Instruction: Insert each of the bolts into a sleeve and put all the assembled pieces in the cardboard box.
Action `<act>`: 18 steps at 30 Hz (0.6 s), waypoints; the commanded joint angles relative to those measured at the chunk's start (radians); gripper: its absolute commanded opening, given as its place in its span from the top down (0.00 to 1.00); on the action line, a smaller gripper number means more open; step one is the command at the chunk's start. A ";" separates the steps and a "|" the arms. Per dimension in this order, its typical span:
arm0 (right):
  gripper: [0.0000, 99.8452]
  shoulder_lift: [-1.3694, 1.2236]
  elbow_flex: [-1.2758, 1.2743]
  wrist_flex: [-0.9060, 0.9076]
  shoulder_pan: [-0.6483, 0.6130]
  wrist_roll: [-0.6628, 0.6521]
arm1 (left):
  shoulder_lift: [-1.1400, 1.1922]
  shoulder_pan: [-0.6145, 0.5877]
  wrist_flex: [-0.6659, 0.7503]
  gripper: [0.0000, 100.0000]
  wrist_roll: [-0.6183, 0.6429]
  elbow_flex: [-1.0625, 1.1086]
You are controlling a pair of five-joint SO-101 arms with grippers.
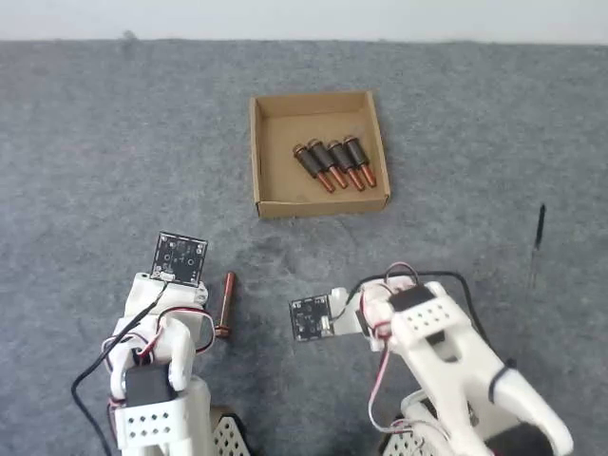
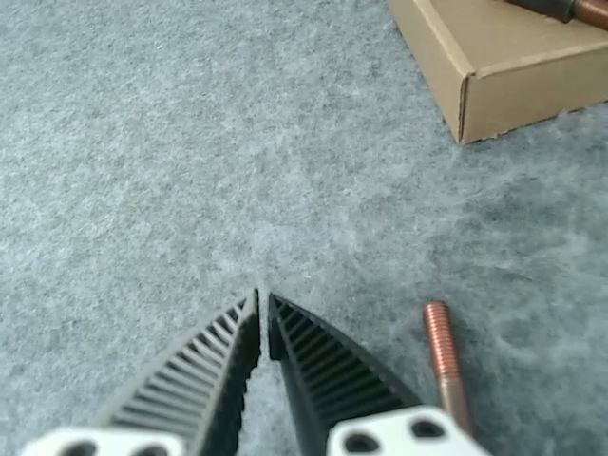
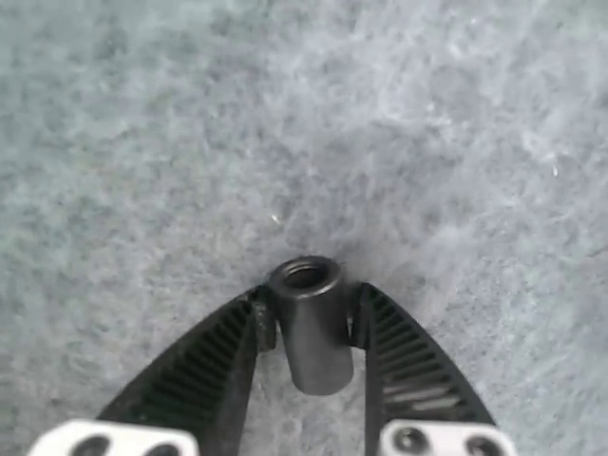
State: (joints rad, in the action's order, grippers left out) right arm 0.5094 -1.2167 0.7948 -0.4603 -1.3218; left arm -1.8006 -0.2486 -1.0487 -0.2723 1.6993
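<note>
lying just beside the closed, empty left gripper point(image 2: 264, 302) is the bolt point(image 2: 445, 356); right gripper point(image 3: 311, 302) clasps a black sleeve point(image 3: 310, 334).

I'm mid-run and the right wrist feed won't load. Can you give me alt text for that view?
The right end effector is closed on a short black sleeve, held between its ridged fingers with the hollow end showing at the fingertips. Behind it is the grey felt table cover.
</note>
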 commanded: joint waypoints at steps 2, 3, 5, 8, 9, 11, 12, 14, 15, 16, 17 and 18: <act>0.96 -0.090 0.094 0.010 0.013 0.015 | -0.015 -0.005 0.000 0.99 -0.006 -0.015; 0.99 -0.097 0.103 0.012 0.013 0.028 | -0.015 -0.005 0.000 0.99 -0.006 -0.015; 0.99 -0.102 0.114 0.008 0.013 0.091 | -0.015 -0.005 0.000 0.99 -0.006 -0.015; 0.99 -0.102 0.127 0.001 0.013 0.189 | -0.015 -0.005 0.003 0.99 -0.006 -0.015; 0.99 -0.102 0.137 0.001 0.013 0.227 | -0.015 -0.005 0.003 0.99 -0.006 -0.015; 0.99 -0.101 0.166 0.004 0.013 0.324 | -0.015 -0.006 0.003 0.99 -0.006 -0.015; 0.99 -0.101 0.184 0.010 0.015 0.384 | -0.015 -0.008 0.003 0.99 -0.006 -0.015; 0.99 -0.101 0.213 0.010 0.022 0.508 | -0.015 -0.031 0.005 0.99 -0.006 -0.015; 0.99 -0.101 0.229 0.010 0.035 0.568 | -0.015 -0.037 0.005 0.99 -0.006 -0.015; 0.99 -0.104 0.249 0.010 0.047 0.621 | -0.015 -0.040 0.005 0.99 -0.006 -0.015; 0.99 -0.104 0.267 0.012 0.065 0.671 | -0.015 -0.040 0.005 0.99 -0.006 -0.015; 0.99 -0.104 0.284 0.012 0.088 0.718 | -0.015 -0.040 0.005 0.99 -0.006 -0.015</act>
State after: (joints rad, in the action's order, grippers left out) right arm 0.4005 -1.0296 0.8040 -0.4250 -0.7480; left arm -1.8006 -0.2793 -1.0487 -0.2723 1.6993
